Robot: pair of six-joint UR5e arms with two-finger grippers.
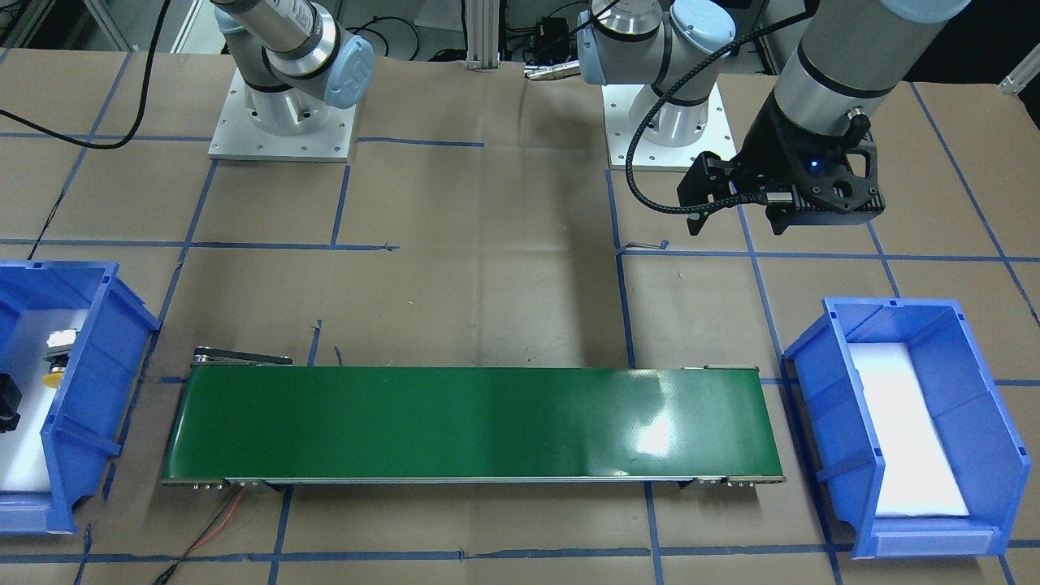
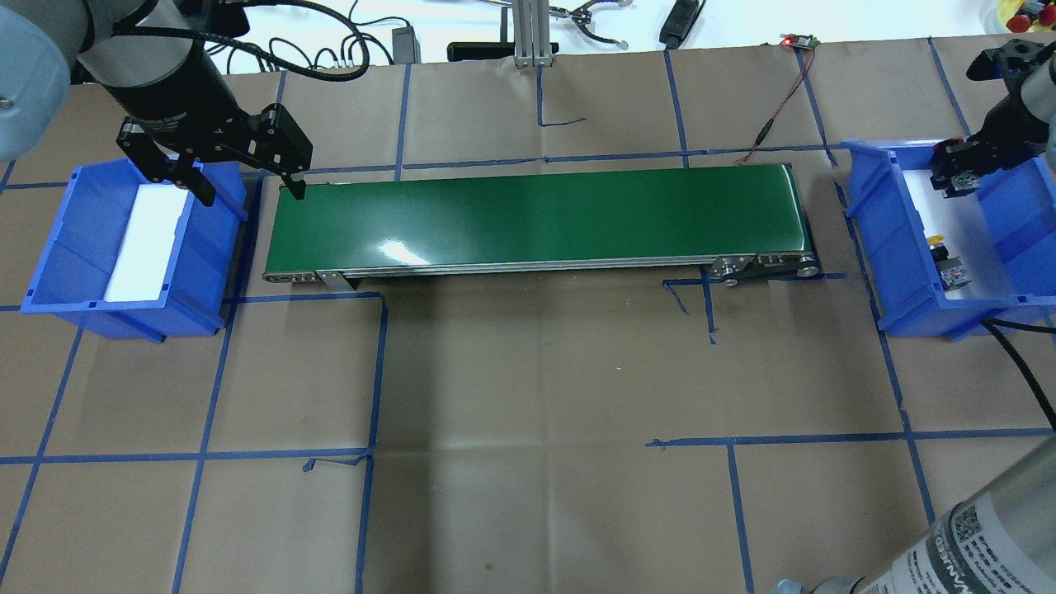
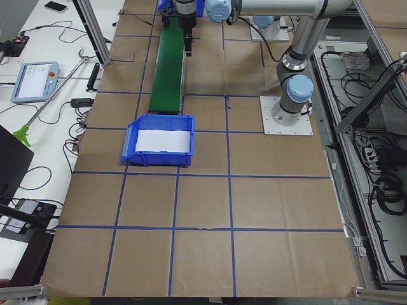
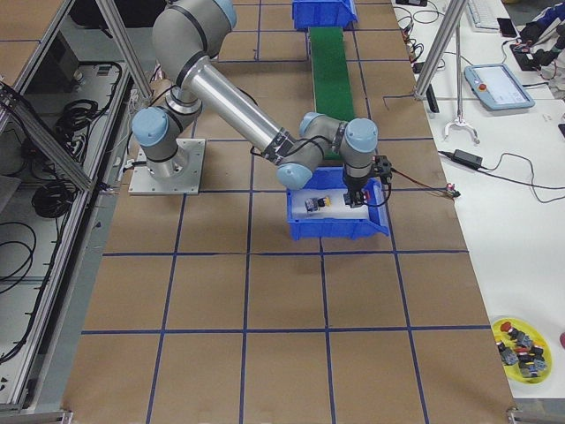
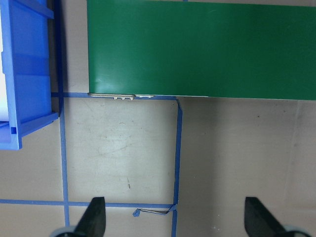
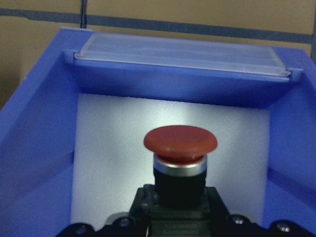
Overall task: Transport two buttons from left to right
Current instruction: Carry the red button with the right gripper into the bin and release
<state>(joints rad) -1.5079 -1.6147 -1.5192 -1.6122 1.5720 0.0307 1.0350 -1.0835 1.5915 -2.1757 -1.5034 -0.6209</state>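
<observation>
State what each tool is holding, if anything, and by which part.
Right tool: red button, by the black body under its cap. Left tool: open, empty.

A robotics lab: a worktop [image 3: 203,210] papered brown and gridded with blue tape [image 1: 268,244]; robot arms [image 1: 284,32] bolted to metal base plates [image 3: 270,127]; a green conveyor belt [image 2: 536,219]; a teach pendant [image 3: 32,81] on a white worktop [image 3: 70,57] at the far side; cable bundles [image 3: 389,194] beside aluminium framing [image 3: 90,28].
</observation>
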